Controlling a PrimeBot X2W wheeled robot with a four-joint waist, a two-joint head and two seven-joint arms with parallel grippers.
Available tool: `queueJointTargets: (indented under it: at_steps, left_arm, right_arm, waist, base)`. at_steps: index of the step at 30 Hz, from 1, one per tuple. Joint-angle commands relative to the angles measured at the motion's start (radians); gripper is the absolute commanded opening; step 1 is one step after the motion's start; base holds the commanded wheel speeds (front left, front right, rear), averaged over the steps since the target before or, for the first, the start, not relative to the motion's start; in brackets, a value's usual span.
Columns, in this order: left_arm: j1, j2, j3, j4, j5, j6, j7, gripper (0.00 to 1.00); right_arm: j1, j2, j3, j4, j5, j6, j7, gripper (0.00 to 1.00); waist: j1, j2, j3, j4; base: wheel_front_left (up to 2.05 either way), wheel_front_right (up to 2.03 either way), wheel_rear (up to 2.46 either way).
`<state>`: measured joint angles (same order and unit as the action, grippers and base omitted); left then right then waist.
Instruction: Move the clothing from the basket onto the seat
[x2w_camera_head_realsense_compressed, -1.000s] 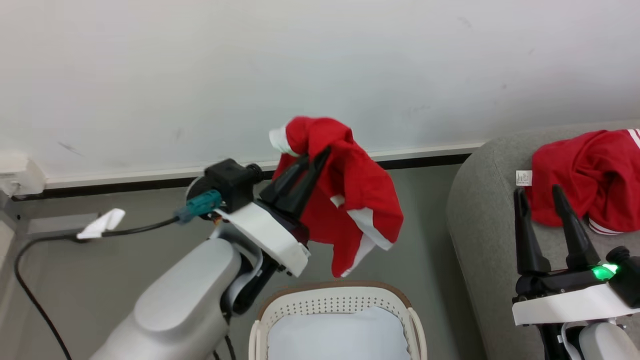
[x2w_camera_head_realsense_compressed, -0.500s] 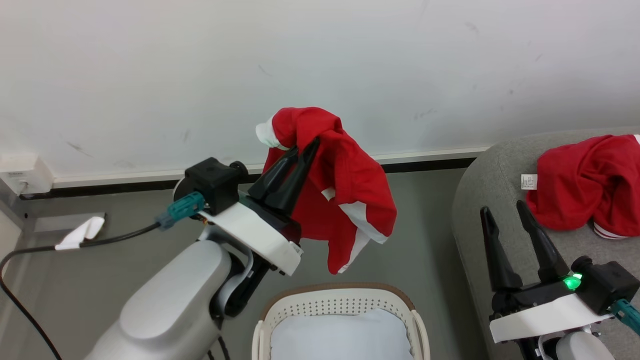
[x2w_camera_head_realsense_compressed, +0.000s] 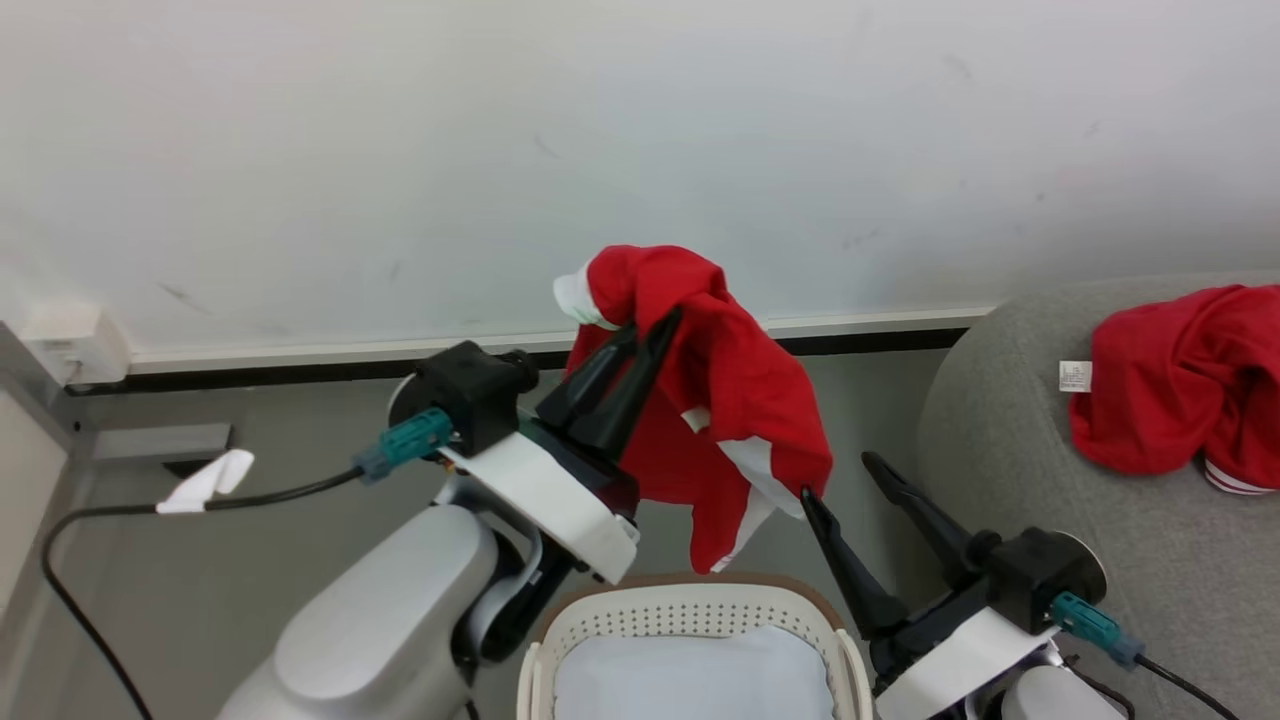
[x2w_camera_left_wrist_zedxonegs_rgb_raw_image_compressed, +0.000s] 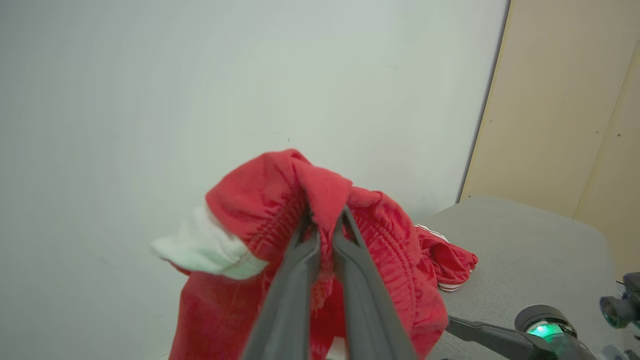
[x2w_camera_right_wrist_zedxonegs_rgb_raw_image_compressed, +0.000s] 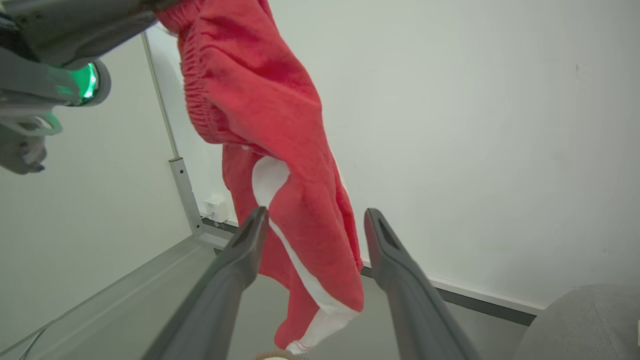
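My left gripper (x2w_camera_head_realsense_compressed: 648, 330) is shut on a red garment with white panels (x2w_camera_head_realsense_compressed: 735, 400), which hangs in the air above the basket (x2w_camera_head_realsense_compressed: 690, 605); the pinch on the red fabric (x2w_camera_left_wrist_zedxonegs_rgb_raw_image_compressed: 280, 200) shows in the left wrist view, at the left gripper (x2w_camera_left_wrist_zedxonegs_rgb_raw_image_compressed: 325, 217). My right gripper (x2w_camera_head_realsense_compressed: 838, 478) is open, its fingers pointing up toward the garment's lower edge (x2w_camera_right_wrist_zedxonegs_rgb_raw_image_compressed: 300, 200) with the cloth just beyond the right gripper (x2w_camera_right_wrist_zedxonegs_rgb_raw_image_compressed: 314, 216). A second red garment (x2w_camera_head_realsense_compressed: 1180, 380) with a white tag lies on the grey seat (x2w_camera_head_realsense_compressed: 1010, 430) at the right.
A pale bluish-white sheet (x2w_camera_head_realsense_compressed: 690, 675) lies in the basket. A white wall (x2w_camera_head_realsense_compressed: 640, 150) with a dark baseboard runs behind. A black cable (x2w_camera_head_realsense_compressed: 200, 500) with a white tag trails over the grey floor at the left. A beige panel (x2w_camera_left_wrist_zedxonegs_rgb_raw_image_compressed: 565, 110) stands behind the seat.
My right gripper swung left from the seat's edge to just under the hanging garment, still open. The left gripper keeps its hold on the garment. The head view has shifted slightly.
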<state>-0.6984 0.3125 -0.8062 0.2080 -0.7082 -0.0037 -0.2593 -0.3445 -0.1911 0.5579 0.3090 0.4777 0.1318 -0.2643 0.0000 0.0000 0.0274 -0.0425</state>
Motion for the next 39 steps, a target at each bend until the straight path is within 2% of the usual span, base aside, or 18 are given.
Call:
queueJointTargets:
  at_steps: [1, 16, 17, 18, 19, 39]
  left_arm:
    - [0.004, -0.007, -0.006, -0.009, 0.001, -0.004, 0.003, 0.0]
    - [0.039, -0.072, -0.094, -0.053, -0.009, -0.033, 0.027, 0.0]
    - [0.041, -0.073, -0.096, -0.053, -0.012, -0.034, 0.026, 0.0]
    - [0.042, -0.074, -0.097, -0.053, -0.013, -0.033, 0.026, 0.0]
    - [0.044, -0.075, -0.098, -0.053, -0.014, -0.032, 0.026, 0.0]
    - [0.082, -0.057, -0.095, -0.039, -0.035, -0.019, 0.017, 0.0]
  right_arm:
    - [-0.023, -0.002, 0.017, 0.024, 0.007, -0.002, 0.001, 1.0]
    - [-0.09, 0.005, 0.073, 0.173, 0.044, -0.002, 0.001, 1.0]
    - [-0.09, 0.006, 0.071, 0.177, 0.05, -0.002, 0.001, 0.49]
    - [-0.09, 0.007, 0.068, 0.181, 0.053, -0.002, 0.001, 0.13]
    - [-0.089, 0.01, 0.066, 0.183, 0.057, -0.002, 0.001, 0.0]
    - [-0.04, 0.041, 0.001, 0.135, 0.084, -0.002, 0.001, 0.0]
  waist:
    - [0.0, 0.0, -0.002, 0.016]
    - [0.0, 0.0, -0.033, 0.144]
    - [0.0, 0.0, -0.034, 0.15]
    - [0.0, 0.0, -0.035, 0.154]
    - [0.0, 0.0, -0.036, 0.158]
    - [0.0, 0.0, -0.036, 0.133]
  base:
    - [0.0, 0.0, 0.0]
    - [0.0, 0.0, 0.0]
    - [0.0, 0.0, 0.0]
    - [0.0, 0.0, 0.0]
    - [0.0, 0.0, 0.0]
    - [0.0, 0.0, 0.0]
